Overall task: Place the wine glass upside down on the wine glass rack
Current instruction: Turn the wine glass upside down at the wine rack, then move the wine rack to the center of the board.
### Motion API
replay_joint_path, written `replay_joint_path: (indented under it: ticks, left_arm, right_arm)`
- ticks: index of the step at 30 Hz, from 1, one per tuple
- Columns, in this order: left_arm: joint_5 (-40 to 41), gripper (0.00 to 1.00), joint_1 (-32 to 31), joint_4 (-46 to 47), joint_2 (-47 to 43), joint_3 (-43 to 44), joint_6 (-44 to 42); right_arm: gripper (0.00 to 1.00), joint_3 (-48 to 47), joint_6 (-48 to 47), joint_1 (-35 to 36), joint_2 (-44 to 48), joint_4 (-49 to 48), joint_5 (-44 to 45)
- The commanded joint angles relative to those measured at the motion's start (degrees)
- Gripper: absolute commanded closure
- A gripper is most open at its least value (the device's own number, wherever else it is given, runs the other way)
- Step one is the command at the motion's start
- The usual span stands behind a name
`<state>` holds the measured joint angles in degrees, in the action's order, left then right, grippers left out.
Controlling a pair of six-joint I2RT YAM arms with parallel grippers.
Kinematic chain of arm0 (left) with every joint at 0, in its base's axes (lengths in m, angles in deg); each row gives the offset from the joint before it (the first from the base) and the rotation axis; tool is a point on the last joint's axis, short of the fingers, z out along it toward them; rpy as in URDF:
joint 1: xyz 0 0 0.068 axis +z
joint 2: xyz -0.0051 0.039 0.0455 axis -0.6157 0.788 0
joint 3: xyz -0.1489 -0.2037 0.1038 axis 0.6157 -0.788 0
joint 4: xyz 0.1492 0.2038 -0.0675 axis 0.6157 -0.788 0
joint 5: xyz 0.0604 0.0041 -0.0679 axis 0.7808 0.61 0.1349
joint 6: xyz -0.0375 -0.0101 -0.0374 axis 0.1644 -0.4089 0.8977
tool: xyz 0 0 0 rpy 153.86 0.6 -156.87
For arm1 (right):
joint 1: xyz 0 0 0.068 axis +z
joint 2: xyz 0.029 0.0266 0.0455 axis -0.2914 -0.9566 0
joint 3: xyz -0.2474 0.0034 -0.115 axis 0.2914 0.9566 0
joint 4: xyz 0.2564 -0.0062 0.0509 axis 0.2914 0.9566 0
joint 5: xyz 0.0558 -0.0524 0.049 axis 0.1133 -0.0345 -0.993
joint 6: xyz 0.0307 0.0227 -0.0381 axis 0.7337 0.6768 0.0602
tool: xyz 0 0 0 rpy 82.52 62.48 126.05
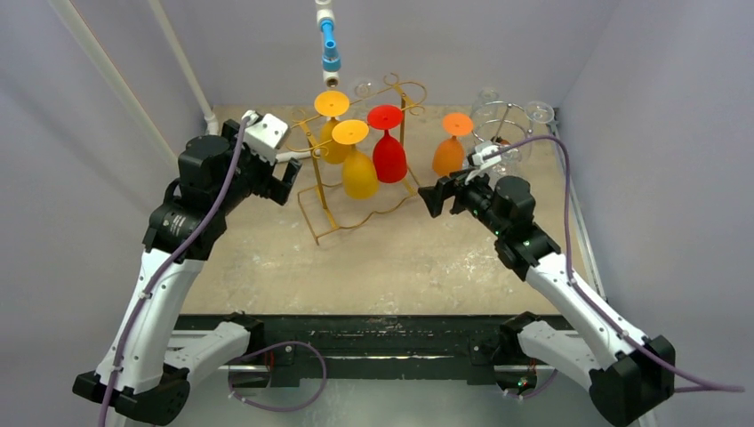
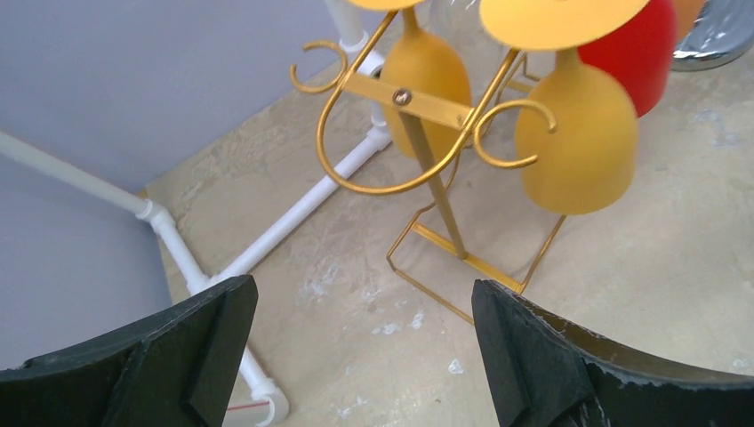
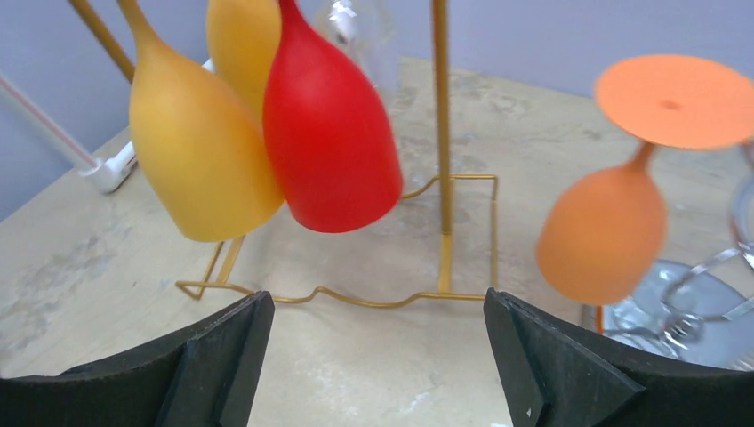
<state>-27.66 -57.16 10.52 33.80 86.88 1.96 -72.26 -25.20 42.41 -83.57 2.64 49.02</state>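
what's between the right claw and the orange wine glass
Nothing visible. In the right wrist view the open right claw faces bare table. The orange wine glass is upside down ahead, toward the right of that view, unobstructed. The red glass and gold rack stand left of that line.

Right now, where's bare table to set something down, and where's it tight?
Biggest bare patch: the table from the gold rack forward to the near edge. Smaller gap between that rack and the orange glass, but the open right hand sits at its mouth. Crowded: the back, around the red glass and silver rack.
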Motion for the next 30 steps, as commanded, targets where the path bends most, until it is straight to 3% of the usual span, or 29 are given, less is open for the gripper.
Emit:
replay_joint_path:
  ticks: [1, 4, 9, 14, 17, 23, 30]
  left_arm:
    - [8.41, 0.0, 1.79, 4.97, -3.29, -6.7, 0.67]
    - [8.15, 0.0, 4.65, 7.29, -5.63, -12.26, 0.17]
    - [5.33, 0.0, 10.41, 10.73, -7.44, -20.07, -0.65]
    - [-3.06, 0.0, 19.54, 15.29, -6.2, -26.05, -0.19]
    - [-7.68, 0.0, 25.3, 18.43, -4.04, -29.21, -0.53]
    - [-10.35, 0.0, 28.07, 25.85, -1.93, -36.22, 0.54]
    - [-11.01, 0.0, 28.06, 32.21, -1.52, -42.01, 3.16]
  right_arm:
    - [0.01, 3.22, 2.41, -0.33, 8.36, 1.78, 11.45]
    - [0.01, 4.35, 4.6, -0.4, 11.81, 4.84, 17.29]
    - [0.01, 4.73, 9.55, -0.75, 13.02, 13.46, 34.23]
    - [0.01, 10.41, 13.79, -2.19, 18.02, 9.1, 50.55]
    - [0.01, 16.0, 11.91, -4.27, 18.49, 0.07, 48.9]
    - [0.02, 13.52, 13.63, -11.31, 7.14, 2.66, 36.79]
    - [0.22, 15.57, 19.64, -14.77, 3.1, 2.29, 32.12]
